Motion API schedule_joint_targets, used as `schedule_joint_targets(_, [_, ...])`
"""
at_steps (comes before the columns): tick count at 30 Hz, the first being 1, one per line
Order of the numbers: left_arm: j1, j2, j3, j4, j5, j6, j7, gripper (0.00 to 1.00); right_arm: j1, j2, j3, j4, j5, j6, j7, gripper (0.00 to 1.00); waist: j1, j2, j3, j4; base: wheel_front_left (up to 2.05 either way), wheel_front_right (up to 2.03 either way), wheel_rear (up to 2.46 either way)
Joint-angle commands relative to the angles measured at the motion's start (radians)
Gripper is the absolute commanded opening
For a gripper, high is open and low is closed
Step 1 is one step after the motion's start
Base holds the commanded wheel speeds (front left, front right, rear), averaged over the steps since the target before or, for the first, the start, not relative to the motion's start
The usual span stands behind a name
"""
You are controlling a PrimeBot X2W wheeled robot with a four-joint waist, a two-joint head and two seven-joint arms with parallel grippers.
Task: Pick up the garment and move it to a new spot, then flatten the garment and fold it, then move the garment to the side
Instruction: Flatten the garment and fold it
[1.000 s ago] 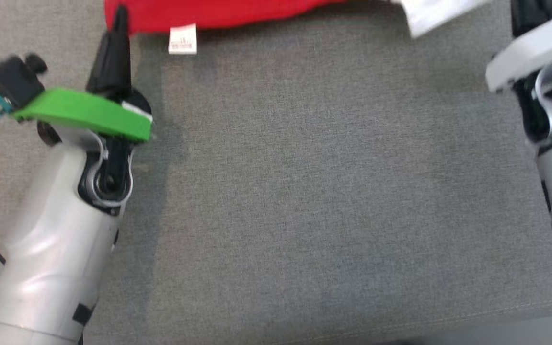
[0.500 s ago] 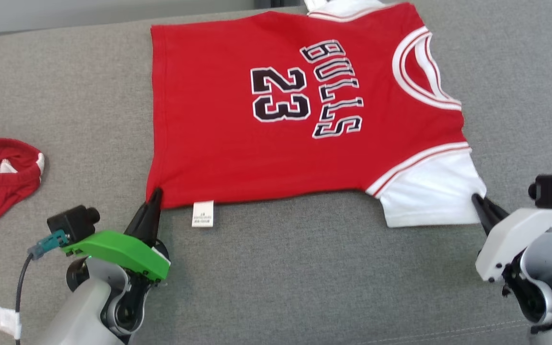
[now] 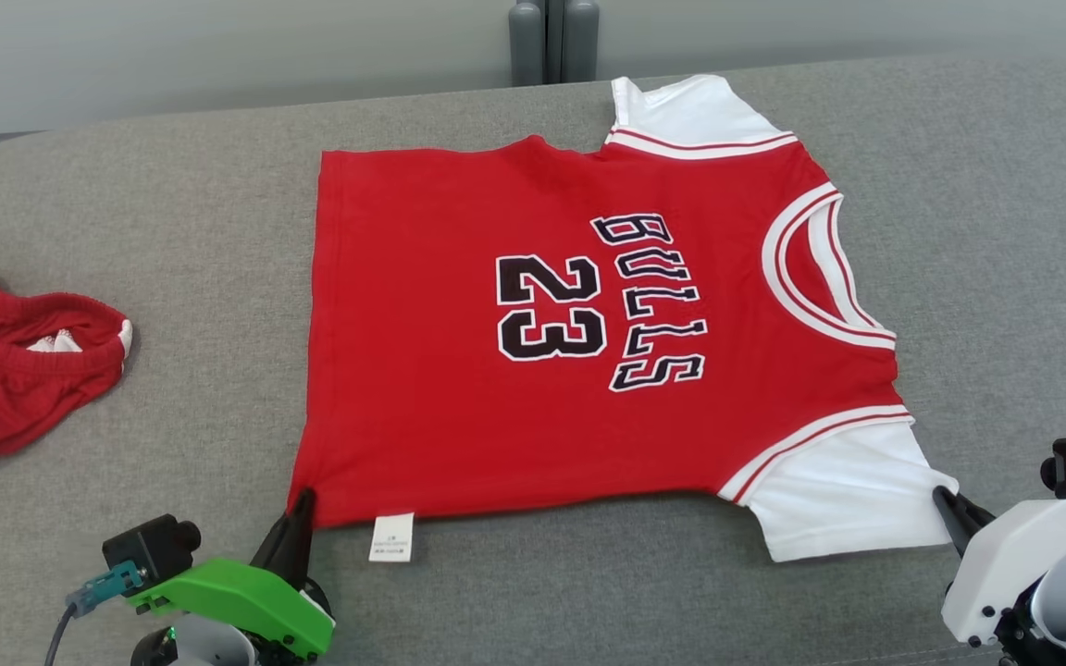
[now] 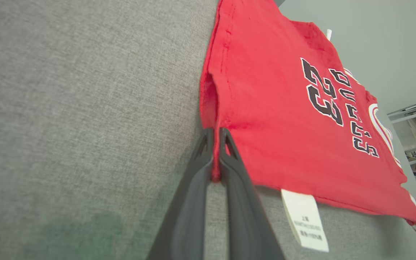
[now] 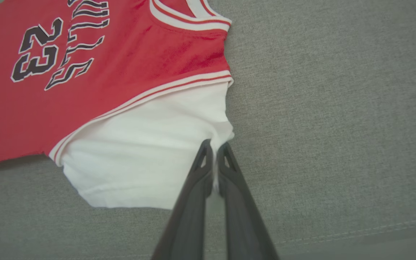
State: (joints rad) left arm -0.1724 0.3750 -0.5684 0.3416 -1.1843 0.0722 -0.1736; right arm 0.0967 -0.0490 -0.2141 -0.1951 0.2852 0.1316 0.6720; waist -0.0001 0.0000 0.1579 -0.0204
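Red shorts (image 3: 6, 388) lie crumpled at the nine o'clock edge of the head view, on a grey woven cushion (image 3: 172, 231) and well apart from the garment. At seven o'clock the left gripper (image 4: 216, 130) rises from a green mount (image 3: 237, 601) with a small black camera (image 3: 149, 546) beside it. Its two dark fingers are pressed together on the hem corner of the jersey (image 3: 459, 407), and a sliver of red cloth shows pinched between them in the left wrist view. Just beside that corner, toward three o'clock, a white label (image 3: 391, 538) hangs out from the lower edge onto the cushion.

The jersey lies spread flat in the middle of the cushion, front up and turned sideways. Its hem is toward nine o'clock and its white-trimmed collar (image 3: 820, 277) toward three. The black "23" and "BULLS" lettering runs down the chest. One white sleeve (image 3: 690, 111) points to twelve o'clock, near two grey posts (image 3: 551, 42) at the cushion's far edge. The other white sleeve (image 3: 838, 504) points to five o'clock.

At four o'clock the right gripper (image 5: 215, 144), on a white mount (image 3: 1014, 555), is clamped on the outer corner of that nearer sleeve, with white cloth caught between its closed fingers.
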Motion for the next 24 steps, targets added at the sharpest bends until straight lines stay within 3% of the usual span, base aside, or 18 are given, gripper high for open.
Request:
schedule_joint_targets(1, [0.014, 0.014, 0.003, -0.020, 0.004, 0.015, 0.000, 0.00, -0.005, -0.003, -0.011, -0.007, -0.010, -0.002, -0.002, 0.00, 0.0001, 0.0000, 0.001, 0.001, 0.00, 0.00, 0.00])
schedule_joint_targets(12, [-0.093, 0.003, -0.006, -0.155, 0.007, 0.054, 0.071, 0.00, -0.176, -0.014, 0.051, -0.034, -0.070, -0.001, 0.047, 0.00, 0.0001, 0.0000, 0.024, 0.012, 0.00, 0.00, 0.00])
schedule_joint_targets(18, [-0.202, -0.015, -0.020, -0.130, 0.007, 0.114, 0.158, 0.00, -0.331, -0.065, 0.107, 0.059, -0.055, -0.001, 0.061, 0.00, 0.0001, 0.0000, 0.052, 0.018, 0.00, 0.00, 0.00])
schedule_joint_targets(24, [-0.300, -0.046, -0.013, -0.047, 0.020, 0.146, 0.178, 0.00, -0.467, -0.106, 0.144, 0.183, -0.056, -0.001, 0.022, 0.00, 0.0001, 0.0000, 0.094, 0.029, 0.00, 0.00, 0.00])
